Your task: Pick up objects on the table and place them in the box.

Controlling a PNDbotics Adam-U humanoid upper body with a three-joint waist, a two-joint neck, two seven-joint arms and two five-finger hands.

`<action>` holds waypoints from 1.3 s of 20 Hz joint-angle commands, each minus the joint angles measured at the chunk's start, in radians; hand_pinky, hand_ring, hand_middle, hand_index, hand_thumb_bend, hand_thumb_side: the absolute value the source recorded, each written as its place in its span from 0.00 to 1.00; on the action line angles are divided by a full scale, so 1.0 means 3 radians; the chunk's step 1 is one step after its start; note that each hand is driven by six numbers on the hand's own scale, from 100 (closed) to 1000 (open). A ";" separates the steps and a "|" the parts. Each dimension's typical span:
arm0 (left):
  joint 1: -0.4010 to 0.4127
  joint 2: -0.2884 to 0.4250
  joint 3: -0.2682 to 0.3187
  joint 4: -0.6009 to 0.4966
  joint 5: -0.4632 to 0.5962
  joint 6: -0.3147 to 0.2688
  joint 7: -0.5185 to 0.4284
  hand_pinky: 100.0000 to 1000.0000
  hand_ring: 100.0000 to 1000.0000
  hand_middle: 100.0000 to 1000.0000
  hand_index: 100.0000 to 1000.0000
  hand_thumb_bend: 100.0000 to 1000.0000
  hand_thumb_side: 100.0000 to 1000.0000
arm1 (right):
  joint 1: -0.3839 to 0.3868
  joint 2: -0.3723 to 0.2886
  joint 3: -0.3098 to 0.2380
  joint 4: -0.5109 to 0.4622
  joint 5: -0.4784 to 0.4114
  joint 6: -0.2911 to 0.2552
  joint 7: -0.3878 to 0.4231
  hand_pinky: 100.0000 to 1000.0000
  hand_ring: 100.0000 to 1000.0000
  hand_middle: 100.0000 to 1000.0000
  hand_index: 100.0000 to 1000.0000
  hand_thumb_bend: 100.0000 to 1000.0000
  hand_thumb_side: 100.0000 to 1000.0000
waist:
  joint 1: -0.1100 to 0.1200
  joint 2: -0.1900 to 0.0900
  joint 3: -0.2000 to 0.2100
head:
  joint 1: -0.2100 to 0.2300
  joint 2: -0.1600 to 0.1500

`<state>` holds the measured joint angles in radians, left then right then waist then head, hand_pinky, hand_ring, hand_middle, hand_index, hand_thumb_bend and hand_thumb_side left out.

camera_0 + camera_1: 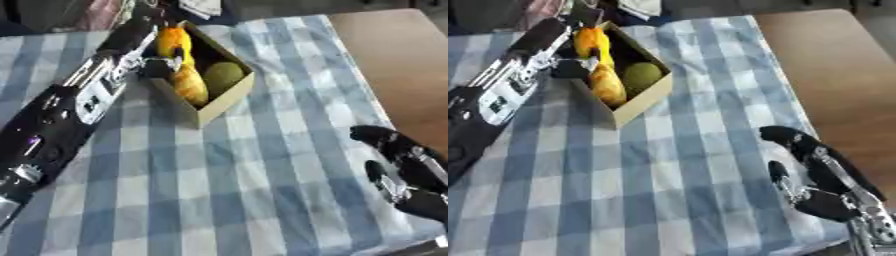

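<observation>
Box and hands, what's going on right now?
Left hand at the box, fingers unclear. Right hand idle, open, lower right. Yellow-orange items and a green fruit inside.

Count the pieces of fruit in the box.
3 visible. A yellow-orange fruit lies at the box's far end, an orange-yellow one along its left side by the left hand, and a green round fruit on the right. Others could be hidden underneath.

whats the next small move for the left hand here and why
Probably lift the left hand straight up and out of the box. It sits at the box's near-left wall beside the yellow-orange items, which lie inside next to a green round fruit, and no other object shows on the checked cloth. Whether its fingers have let go is unclear. The right hand rests idle, lower right.
</observation>
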<state>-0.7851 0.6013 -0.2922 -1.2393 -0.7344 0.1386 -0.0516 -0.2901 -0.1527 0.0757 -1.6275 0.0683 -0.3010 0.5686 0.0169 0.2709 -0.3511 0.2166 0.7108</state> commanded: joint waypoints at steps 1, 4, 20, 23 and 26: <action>-0.0083 0.0058 0.0034 -0.0067 -0.0015 0.0015 0.0108 0.65 0.61 0.81 0.94 0.24 0.68 | -0.0034 -0.0011 0.0004 -0.0039 -0.0023 -0.0007 0.0010 1.00 0.90 0.86 0.90 0.00 0.28 | -0.0009 -0.0064 -0.0005 | -0.0016 -0.0035; -0.0084 0.0084 0.0064 -0.0137 0.0049 0.0083 0.0309 0.66 0.61 0.82 0.94 0.26 0.72 | -0.0034 -0.0010 0.0003 -0.0038 -0.0023 -0.0007 0.0010 1.00 0.90 0.86 0.90 0.00 0.28 | -0.0010 -0.0067 -0.0003 | -0.0026 -0.0042; 0.0400 0.0662 0.0386 -0.1400 0.1317 0.0229 0.0771 0.65 0.58 0.75 0.88 0.03 0.67 | -0.0011 -0.0019 -0.0058 -0.0058 0.0004 0.0001 -0.0039 1.00 0.90 0.86 0.90 0.00 0.28 | 0.0000 -0.0087 0.0165 | -0.0186 -0.0053; 0.0677 0.0769 0.0521 -0.1783 0.1634 0.0276 0.0810 0.65 0.57 0.73 0.87 0.00 0.68 | 0.0002 -0.0018 -0.0076 -0.0068 0.0007 0.0008 -0.0051 1.00 0.90 0.86 0.90 0.00 0.27 | -0.0008 -0.0102 0.0256 | -0.0225 -0.0051; 0.0986 0.0848 0.0640 -0.2138 0.1898 0.0294 0.0865 0.65 0.57 0.72 0.87 0.00 0.69 | 0.0012 -0.0019 -0.0089 -0.0078 0.0007 0.0011 -0.0061 1.00 0.90 0.86 0.90 0.00 0.27 | -0.0018 -0.0118 0.0343 | -0.0246 -0.0042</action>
<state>-0.4798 0.8114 -0.1302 -1.8278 -0.1974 0.2242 0.1988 -0.2807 -0.1520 0.0562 -1.6286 0.0691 -0.2976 0.5542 0.0168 0.2700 -0.2439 0.1475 0.7100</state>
